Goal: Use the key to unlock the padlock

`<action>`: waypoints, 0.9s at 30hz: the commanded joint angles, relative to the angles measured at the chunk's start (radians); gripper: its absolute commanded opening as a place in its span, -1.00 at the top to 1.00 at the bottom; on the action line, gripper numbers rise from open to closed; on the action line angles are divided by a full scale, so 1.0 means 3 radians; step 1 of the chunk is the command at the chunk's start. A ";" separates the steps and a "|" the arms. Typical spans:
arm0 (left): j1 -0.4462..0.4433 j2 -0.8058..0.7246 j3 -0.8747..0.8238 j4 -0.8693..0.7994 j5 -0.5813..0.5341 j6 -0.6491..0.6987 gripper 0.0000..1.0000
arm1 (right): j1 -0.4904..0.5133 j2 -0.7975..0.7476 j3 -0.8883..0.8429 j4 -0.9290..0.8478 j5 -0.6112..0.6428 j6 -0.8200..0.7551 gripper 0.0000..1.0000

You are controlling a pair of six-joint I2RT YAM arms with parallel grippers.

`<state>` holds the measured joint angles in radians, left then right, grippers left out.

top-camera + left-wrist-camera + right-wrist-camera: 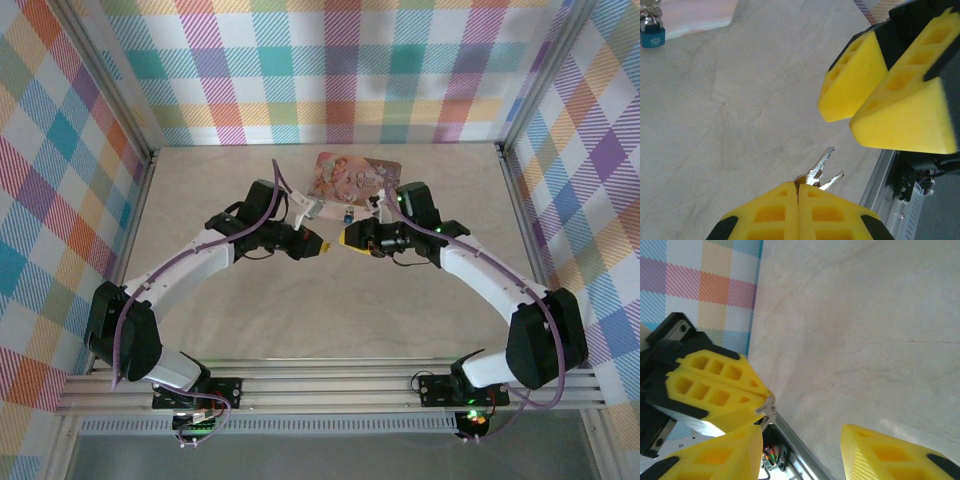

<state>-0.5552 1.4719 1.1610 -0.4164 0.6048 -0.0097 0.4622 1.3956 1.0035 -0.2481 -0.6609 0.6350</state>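
Pressed flat together, the left gripper's fingers (770, 214) pinch the bow of the key (821, 164), its thin blade and a second one beside it sticking out past the tips above the bare table (740, 100). The left gripper (798, 189) hangs over the middle of the table, nose to nose with the right gripper (801, 437), whose yellow fingers stand apart with nothing between them, close to the blade. The padlock (652, 36) lies well away, toward the table's far edge, against the near side of the pink box (695, 15); whether its shackle is hooked to the box cannot be told. The key is in hand but not yet at the lock, and the facing grippers suggest a handover or a regrip in mid-air. Next, the right fingers would likely need to close squarely on the exposed blade before the left lets go, since so small a key could easily twist or drop.
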 commanded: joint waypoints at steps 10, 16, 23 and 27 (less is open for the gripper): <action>-0.0060 -0.0064 -0.0061 0.0003 0.0119 0.0030 1.00 | 0.0064 0.0084 0.0107 0.0098 -0.0210 -0.0154 0.08; -0.0067 -0.0071 -0.0045 -0.0071 0.0160 0.0066 1.00 | 0.0119 0.0201 0.0132 0.0167 -0.0203 -0.0105 0.11; -0.0067 -0.0071 -0.0073 -0.0052 0.0187 0.0066 1.00 | 0.0160 0.0292 0.0216 0.0148 -0.0235 -0.0135 0.22; -0.0065 -0.0066 -0.0076 -0.0062 0.0175 0.0060 1.00 | 0.0166 0.0335 0.0231 0.0170 -0.0285 -0.0140 0.53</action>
<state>-0.5636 1.4719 1.1503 -0.4198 0.6357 -0.0090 0.5049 1.4807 1.0405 -0.2207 -0.7082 0.6113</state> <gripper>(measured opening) 0.041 0.277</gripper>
